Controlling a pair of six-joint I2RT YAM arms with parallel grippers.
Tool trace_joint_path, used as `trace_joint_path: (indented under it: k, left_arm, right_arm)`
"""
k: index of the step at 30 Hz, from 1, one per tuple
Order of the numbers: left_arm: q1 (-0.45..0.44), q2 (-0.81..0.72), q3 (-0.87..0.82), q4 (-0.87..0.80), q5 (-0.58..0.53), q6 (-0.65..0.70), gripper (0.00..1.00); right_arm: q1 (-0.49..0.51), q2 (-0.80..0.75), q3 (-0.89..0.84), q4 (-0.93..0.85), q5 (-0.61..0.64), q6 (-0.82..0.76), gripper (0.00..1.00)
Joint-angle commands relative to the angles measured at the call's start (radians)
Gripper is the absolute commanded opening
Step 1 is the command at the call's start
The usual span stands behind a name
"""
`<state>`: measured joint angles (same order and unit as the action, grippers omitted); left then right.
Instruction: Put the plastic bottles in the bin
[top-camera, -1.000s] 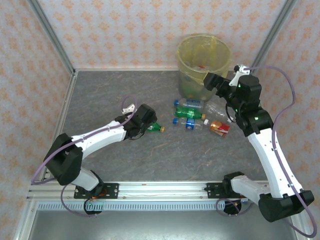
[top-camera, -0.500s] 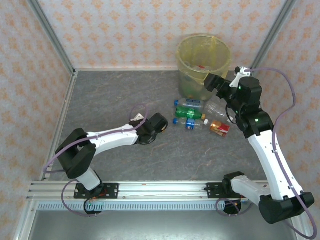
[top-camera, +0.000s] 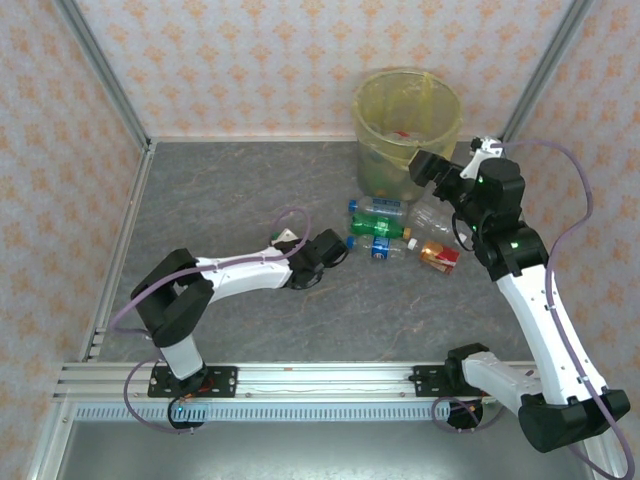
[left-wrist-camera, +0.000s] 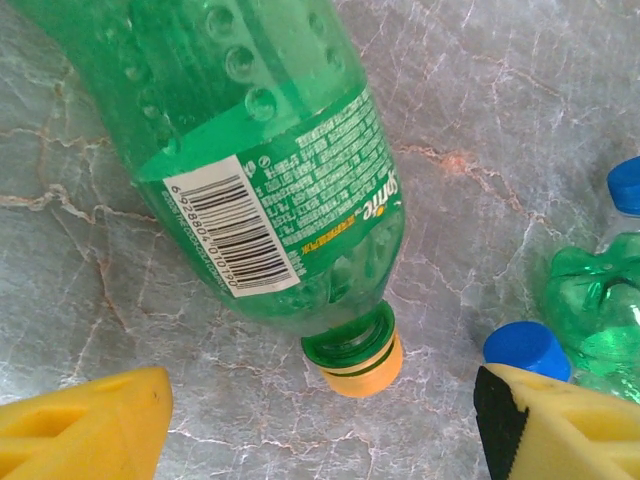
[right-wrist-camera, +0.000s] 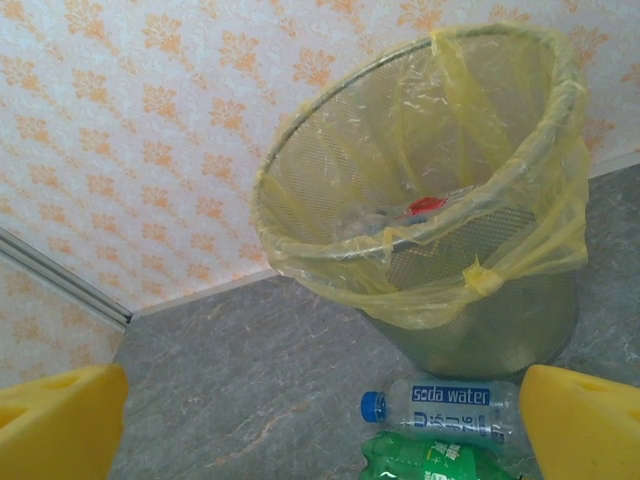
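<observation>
Left end effector (left-wrist-camera: 320, 405): fingers (left-wrist-camera: 85, 425) spread, low over the bench (left-wrist-camera: 520, 120), pinching nothing. The Sprite bottle (left-wrist-camera: 265, 150) lies on its side on the bench. Its orange cap (left-wrist-camera: 366, 362) points into the gap between the fingers and touches neither. A blue cap (left-wrist-camera: 526, 348) sits just beside the right-hand finger, with a second green bottle (left-wrist-camera: 595, 295) next to it.

Right end effector (right-wrist-camera: 320, 430): spread wide, empty, up beside the bin (right-wrist-camera: 470, 330) and facing its mouth. The bin stands upright at the far side of the bench, yellow bag (right-wrist-camera: 520, 230) folded over the rim. Something red (right-wrist-camera: 425, 207) is inside, can't tell what. A soda water bottle (right-wrist-camera: 445, 408) lies at the bin's foot. The other loose bottles (top-camera: 400, 232) are clustered on the bench just in front of the bin, between the two arms.
</observation>
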<state>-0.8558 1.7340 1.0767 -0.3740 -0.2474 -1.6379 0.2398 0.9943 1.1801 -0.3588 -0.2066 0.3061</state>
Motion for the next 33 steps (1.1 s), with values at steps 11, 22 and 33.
trace_joint_path:
  k: [11, 22, 33]
  left_arm:
    - [0.012, 0.127, 0.091, 0.008, 0.006, 0.006, 0.78]
    - [0.064, 0.167, 0.096, -0.008, 0.027, 0.03, 0.74]
    - [0.114, 0.18, 0.089, -0.074, 0.031, 0.101, 0.54]
  right_arm:
    - [0.006, -0.022, -0.008, 0.001, 0.008, 0.007, 1.0]
    - [0.006, -0.039, -0.01, -0.011, 0.029, -0.004, 1.0]
    - [0.006, -0.034, -0.01, -0.004, 0.03, 0.001, 1.0]
